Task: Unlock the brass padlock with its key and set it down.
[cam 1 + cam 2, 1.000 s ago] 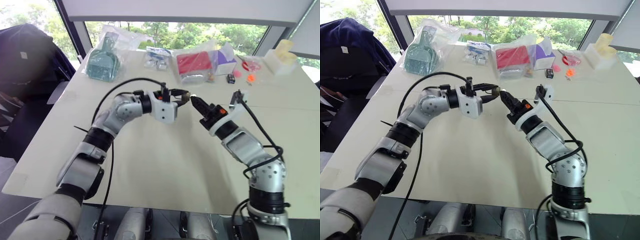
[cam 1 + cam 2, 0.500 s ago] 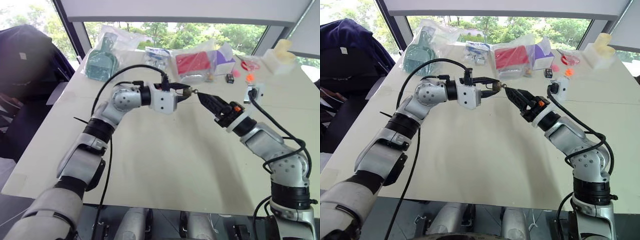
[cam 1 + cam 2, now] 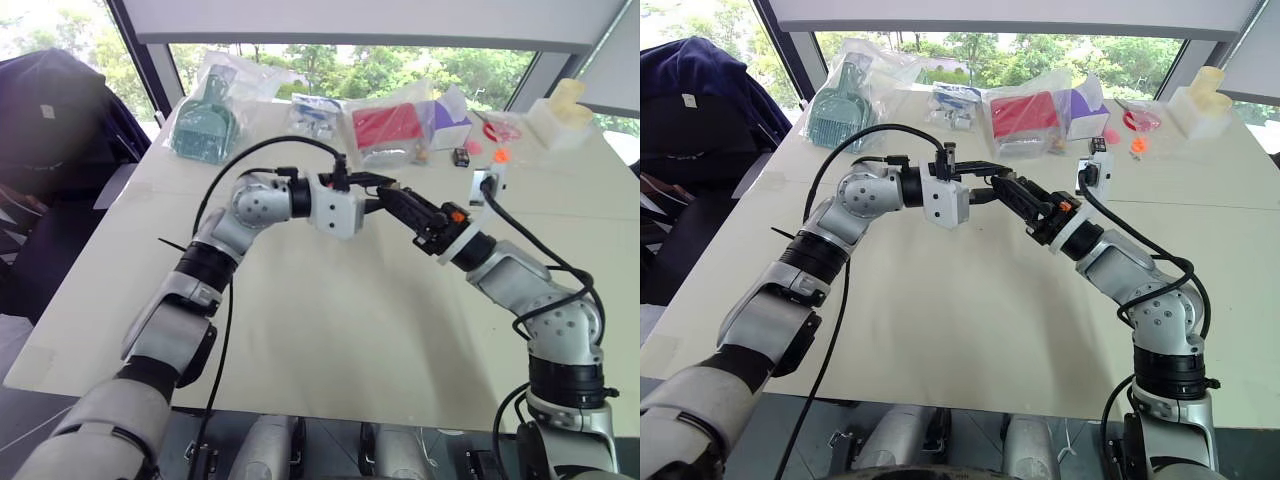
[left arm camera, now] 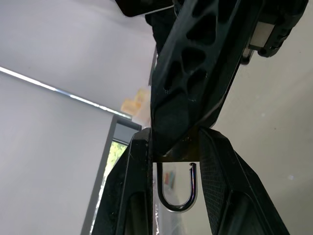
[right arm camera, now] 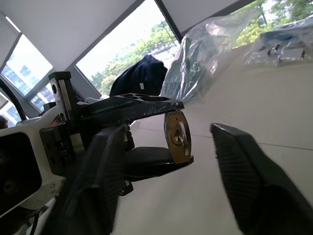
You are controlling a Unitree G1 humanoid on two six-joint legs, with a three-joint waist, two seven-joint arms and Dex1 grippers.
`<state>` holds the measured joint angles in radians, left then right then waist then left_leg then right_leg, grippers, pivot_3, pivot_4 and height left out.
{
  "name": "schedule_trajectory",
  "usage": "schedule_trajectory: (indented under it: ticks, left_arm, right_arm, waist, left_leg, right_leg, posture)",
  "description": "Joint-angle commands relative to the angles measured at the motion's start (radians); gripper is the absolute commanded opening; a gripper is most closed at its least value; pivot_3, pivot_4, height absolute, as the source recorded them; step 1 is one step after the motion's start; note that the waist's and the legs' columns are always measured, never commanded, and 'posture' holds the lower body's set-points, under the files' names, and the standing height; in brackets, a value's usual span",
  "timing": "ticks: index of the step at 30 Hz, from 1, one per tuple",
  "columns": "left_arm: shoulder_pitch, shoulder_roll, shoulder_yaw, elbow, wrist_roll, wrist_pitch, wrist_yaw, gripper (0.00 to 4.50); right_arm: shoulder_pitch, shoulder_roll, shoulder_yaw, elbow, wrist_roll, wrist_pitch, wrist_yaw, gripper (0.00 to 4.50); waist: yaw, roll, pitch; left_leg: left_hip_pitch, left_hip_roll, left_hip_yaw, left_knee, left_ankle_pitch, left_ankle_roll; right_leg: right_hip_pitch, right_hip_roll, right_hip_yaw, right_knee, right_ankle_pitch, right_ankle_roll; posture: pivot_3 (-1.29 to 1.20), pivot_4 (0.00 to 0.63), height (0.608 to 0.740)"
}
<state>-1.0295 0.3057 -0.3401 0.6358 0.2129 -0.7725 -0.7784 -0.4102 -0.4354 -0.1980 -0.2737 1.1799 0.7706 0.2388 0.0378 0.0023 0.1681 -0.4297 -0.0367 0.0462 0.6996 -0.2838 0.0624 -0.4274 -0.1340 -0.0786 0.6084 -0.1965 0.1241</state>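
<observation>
My left hand (image 3: 388, 190) is clamped on the brass padlock (image 5: 177, 136), above the table (image 3: 330, 330); my right hand (image 5: 166, 166) stands apart around it.

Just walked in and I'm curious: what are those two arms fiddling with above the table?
The left claw is shut on a tiny brass padlock, holding it in the air over the table. The right claw sits close up against it with its fingers apart, one on each side of the lock. The shackle looks open at one end.
</observation>
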Motion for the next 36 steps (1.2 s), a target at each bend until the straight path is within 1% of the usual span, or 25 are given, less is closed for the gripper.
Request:
schedule_trajectory:
  ticks: [1, 2, 6, 8, 10, 12, 13, 14, 17, 19, 21, 23, 28, 36]
  left_arm:
    - [-0.008, -0.001, 0.011, -0.044, -0.027, 0.0, 0.002, 0.7]
    - [-0.008, -0.001, 0.012, -0.045, -0.028, 0.002, 0.001, 0.7]
    - [-0.007, 0.003, 0.017, -0.05, -0.038, 0.03, -0.017, 0.7]
    - [0.0, 0.013, 0.008, -0.061, -0.05, 0.09, -0.066, 1.78]
    - [0.016, 0.019, 0.008, -0.09, -0.082, 0.146, -0.11, 2.66]
    - [0.035, 0.021, 0.026, -0.14, -0.146, 0.26, -0.162, 3.71]
    - [0.044, 0.026, 0.042, -0.172, -0.193, 0.35, -0.198, 4.22]
    - [0.052, 0.032, 0.058, -0.203, -0.235, 0.435, -0.227, 4.48]
    - [0.051, 0.053, 0.124, -0.273, -0.355, 0.69, -0.267, 4.48]
    - [0.049, 0.056, 0.149, -0.302, -0.389, 0.78, -0.265, 4.48]
    - [0.032, 0.043, 0.181, -0.282, -0.411, 0.845, -0.241, 4.48]
    - [0.023, 0.029, 0.195, -0.25, -0.413, 0.863, -0.228, 4.48]
    - [0.025, 0.009, 0.172, -0.204, -0.377, 0.805, -0.239, 4.48]
    - [0.005, -0.006, 0.168, -0.14, -0.352, 0.746, -0.246, 4.48]
  right_arm:
    - [-0.017, 0.006, -0.013, -0.02, 0.002, 0.005, 0.012, 0.46]
    - [-0.016, 0.008, -0.012, -0.021, 0.001, 0.009, 0.013, 0.06]
    - [-0.006, 0.009, -0.01, -0.027, -0.012, 0.025, 0.016, 0.01]
    - [-0.001, 0.01, -0.01, -0.03, -0.018, 0.029, 0.014, 0.01]
    - [0.005, 0.013, -0.01, -0.035, -0.026, 0.031, 0.01, 0.01]
    - [0.012, 0.016, -0.013, -0.038, -0.034, 0.032, 0.004, 0.01]
    - [0.015, 0.015, -0.015, -0.039, -0.041, 0.032, 0.002, 0.01]
    - [0.019, 0.014, -0.017, -0.04, -0.046, 0.032, 0.0, 0.01]
    - [0.028, 0.013, -0.029, -0.042, -0.056, 0.029, -0.005, 0.01]
    - [0.032, 0.015, -0.034, -0.045, -0.057, 0.029, -0.005, 0.01]
    - [0.033, 0.023, -0.042, -0.048, -0.045, 0.027, -0.009, 0.01]
    - [0.032, 0.03, -0.044, -0.051, -0.04, 0.027, -0.012, 0.01]
    - [0.019, 0.041, -0.04, -0.063, -0.031, 0.03, -0.026, 0.01]
    - [0.028, 0.061, -0.04, -0.115, 0.023, 0.036, -0.068, 0.01]
  waist:
    - [0.0, 0.0, 0.0]
    - [-0.001, 0.0, 0.0]
    - [-0.001, 0.0, 0.0]
    - [-0.001, 0.0, 0.0]
    - [-0.002, 0.0, 0.0]
    - [-0.003, 0.0, 0.0]
    - [-0.003, 0.0, 0.0]
    - [-0.003, 0.0, 0.0]
    - [-0.006, 0.0, 0.0]
    - [-0.009, 0.0, 0.0]
    - [-0.008, 0.0, 0.0]
    - [-0.006, 0.0, 0.0]
    - [-0.007, 0.0, 0.0]
    - [-0.009, 0.0, 0.0]
  left_leg:
    - [0.0, 0.0, 0.0, 0.0, 0.0, 0.0]
    - [0.0, 0.0, 0.0, 0.0, 0.0, 0.0]
    - [0.0, 0.0, 0.0, 0.0, 0.0, 0.0]
    - [0.0, 0.0, 0.0, 0.0, 0.0, 0.0]
    - [0.0, 0.0, 0.0, 0.0, 0.0, 0.0]
    - [0.0, 0.0, 0.0, 0.0, 0.0, 0.0]
    - [0.0, 0.0, 0.0, 0.0, 0.0, 0.0]
    - [0.0, 0.0, 0.0, 0.0, 0.0, 0.0]
    - [0.0, 0.0, 0.0, 0.0, 0.0, 0.0]
    - [0.0, 0.0, -0.001, 0.0, 0.0, 0.0]
    - [0.0, 0.0, -0.001, 0.0, 0.0, 0.0]
    - [0.0, 0.0, -0.001, 0.0, 0.0, 0.0]
    - [0.0, 0.0, -0.001, 0.0, 0.0, 0.0]
    - [0.0, 0.0, -0.001, 0.0, 0.0, 0.0]
  right_leg:
    - [0.0, 0.0, 0.0, 0.0, 0.0, 0.0]
    - [0.0, 0.0, 0.0, 0.0, 0.0, 0.0]
    - [0.0, 0.0, 0.0, 0.0, 0.0, 0.0]
    - [0.0, 0.0, 0.0, 0.0, 0.0, 0.0]
    - [0.0, 0.0, 0.0, 0.0, 0.0, 0.0]
    - [0.0, 0.0, 0.0, 0.0, 0.0, 0.0]
    - [0.0, 0.0, 0.0, 0.0, 0.0, 0.0]
    - [0.0, 0.0, 0.0, 0.0, 0.0, 0.0]
    - [0.0, 0.0, 0.0, 0.0, 0.0, 0.0]
    - [0.0, 0.0, 0.0, 0.0, 0.0, 0.0]
    - [0.0, 0.0, 0.0, 0.0, 0.0, 0.0]
    - [0.0, 0.0, 0.0, 0.0, 0.0, 0.0]
    - [0.0, 0.001, 0.0, 0.0, 0.0, 0.0]
    - [0.0, 0.001, 0.0, 0.0, 0.0, 0.0]
  posture:
    - [0.0, 0.15, 0.737]
    - [0.0, 0.15, 0.737]
    - [0.0, 0.15, 0.737]
    - [0.0, 0.15, 0.737]
    - [0.0, 0.15, 0.737]
    - [0.0, 0.15, 0.737]
    - [0.0, 0.15, 0.737]
    - [0.0, 0.15, 0.737]
    - [0.0, 0.15, 0.737]
    - [0.0, 0.15, 0.737]
    - [0.0, 0.15, 0.737]
    - [0.0, 0.15, 0.737]
    - [0.0, 0.15, 0.737]
    - [0.0, 0.15, 0.737]
